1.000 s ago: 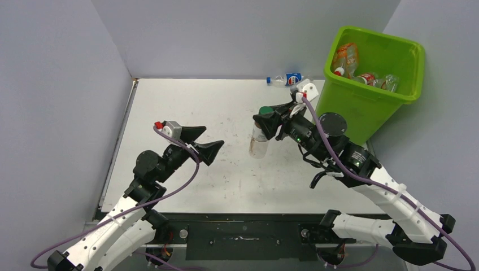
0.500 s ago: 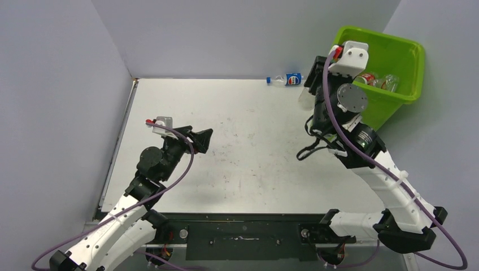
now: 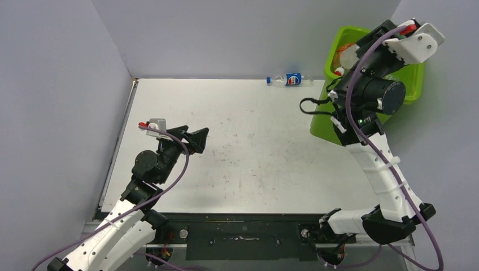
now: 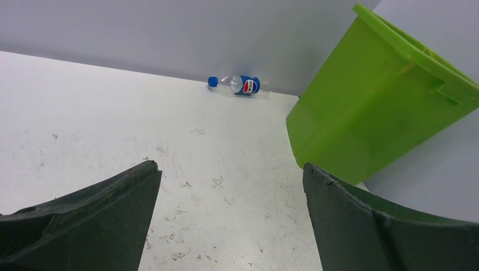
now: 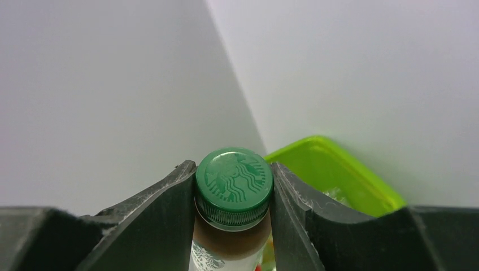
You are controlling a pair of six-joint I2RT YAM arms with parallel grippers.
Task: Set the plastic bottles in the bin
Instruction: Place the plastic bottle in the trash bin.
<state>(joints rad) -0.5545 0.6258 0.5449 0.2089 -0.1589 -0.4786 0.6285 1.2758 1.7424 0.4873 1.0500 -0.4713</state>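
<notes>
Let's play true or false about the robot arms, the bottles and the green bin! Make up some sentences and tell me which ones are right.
1. The right gripper is holding a bottle with a green cap. True.
2. The left gripper is holding a bottle too. False: its jaws are wide open with nothing between them.
3. A bottle with a blue label lies on its side on the table. True.
4. The bin is red. False: it is bright lime green.
</notes>
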